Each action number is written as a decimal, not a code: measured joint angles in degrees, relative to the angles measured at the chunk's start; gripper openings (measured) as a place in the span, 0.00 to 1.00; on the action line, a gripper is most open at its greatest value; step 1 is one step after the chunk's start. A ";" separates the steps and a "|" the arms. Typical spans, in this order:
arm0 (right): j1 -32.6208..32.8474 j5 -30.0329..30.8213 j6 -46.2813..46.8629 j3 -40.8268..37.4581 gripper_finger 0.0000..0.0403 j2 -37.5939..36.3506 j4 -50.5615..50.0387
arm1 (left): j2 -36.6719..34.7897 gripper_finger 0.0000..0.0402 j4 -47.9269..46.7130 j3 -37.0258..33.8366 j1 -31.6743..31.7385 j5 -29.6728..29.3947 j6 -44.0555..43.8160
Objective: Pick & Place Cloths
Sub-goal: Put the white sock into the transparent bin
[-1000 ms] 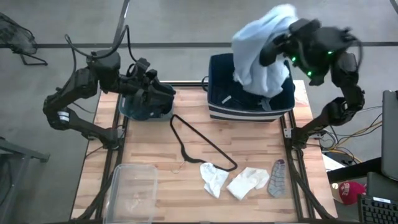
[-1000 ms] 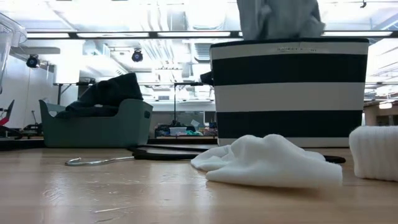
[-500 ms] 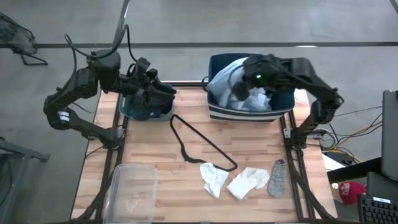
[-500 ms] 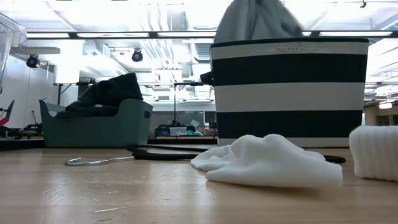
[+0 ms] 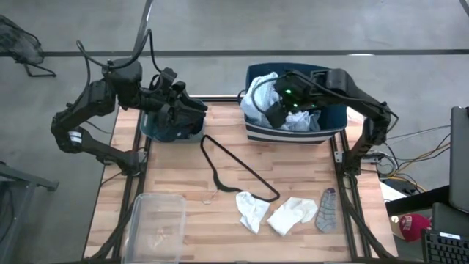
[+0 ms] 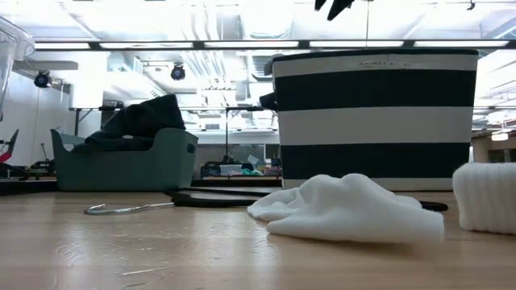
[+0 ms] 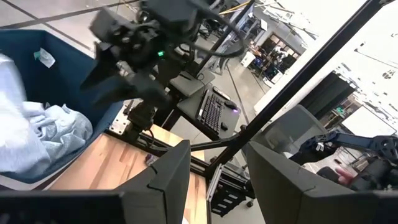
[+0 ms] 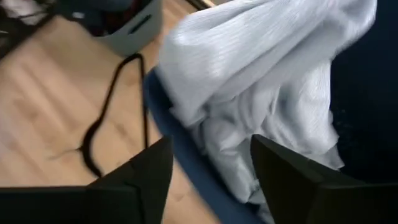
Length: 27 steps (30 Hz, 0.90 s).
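The slatted wooden table (image 5: 242,172) has bare boards mid-left. At its far right stands the navy striped fabric bin (image 5: 293,132); the soft, ribbed pale blue cloth (image 5: 260,99) now lies crumpled inside, no longer lifted above it as a second ago. The right gripper (image 5: 277,110) hovers over the bin, fingers apart, holding nothing. The left gripper (image 5: 178,99) sits over the teal bin (image 5: 170,126) at far left, fingers parted. A flat black hanger (image 5: 234,167) lies mid-table; white socks (image 5: 282,213) and a grey sock (image 5: 327,210) lie along the near edge.
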 joint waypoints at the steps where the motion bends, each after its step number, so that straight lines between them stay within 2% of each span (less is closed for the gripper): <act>1: 0.61 -0.40 0.61 -0.14 0.54 -0.76 -0.01 | 0.00 0.41 -0.02 0.00 0.00 0.00 0.19; 6: 5.96 -0.45 3.21 -1.14 0.61 -3.81 -0.02 | 0.12 0.41 0.02 -0.27 0.01 -0.01 1.40; 12: 17.40 -0.51 3.88 -5.32 0.64 -3.45 1.05 | 0.13 0.41 0.44 -2.91 0.02 -0.02 1.65; 17: 24.62 -0.51 3.75 -13.89 0.62 -1.09 6.47 | 0.13 0.41 1.24 -5.86 0.07 0.00 -0.49; 22: 28.61 -0.77 2.92 -23.23 0.58 0.13 14.12 | 0.15 0.41 2.56 -7.29 0.04 0.00 -1.31; 27: 31.51 -4.58 1.32 -33.00 0.57 0.68 25.11 | 0.15 0.41 4.58 -7.37 0.04 0.02 -1.47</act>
